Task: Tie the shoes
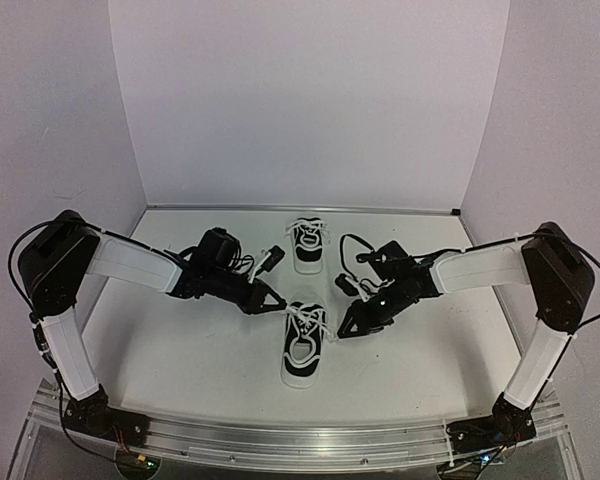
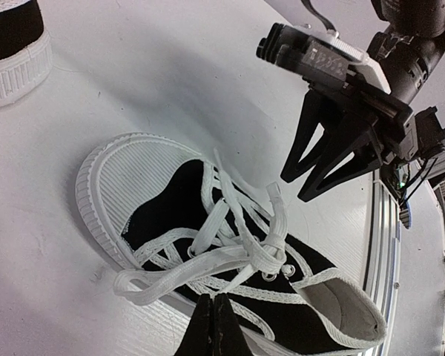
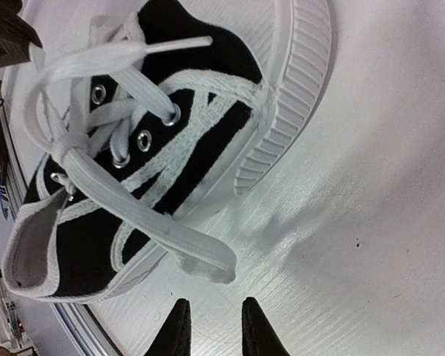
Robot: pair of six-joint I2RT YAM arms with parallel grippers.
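Observation:
Two black sneakers with white soles and laces lie on the white table. The far shoe (image 1: 307, 245) sits at the back; its heel shows in the left wrist view (image 2: 11, 48). The near shoe (image 1: 302, 345) lies between my grippers, with its laces knotted into loose loops (image 2: 208, 259). My left gripper (image 1: 278, 301) is at its left side. The jaws are shut (image 2: 212, 315), and a thin lace strand (image 2: 248, 278) runs from the knot to their tips. My right gripper (image 1: 342, 328) is open and empty (image 3: 213, 315), just short of a lace loop (image 3: 200, 256) above the table.
White walls enclose the table on three sides. An aluminium rail (image 1: 280, 440) runs along the near edge, close behind the near shoe's heel (image 2: 341, 304). My right gripper (image 2: 300, 189) also shows in the left wrist view, beyond the shoe.

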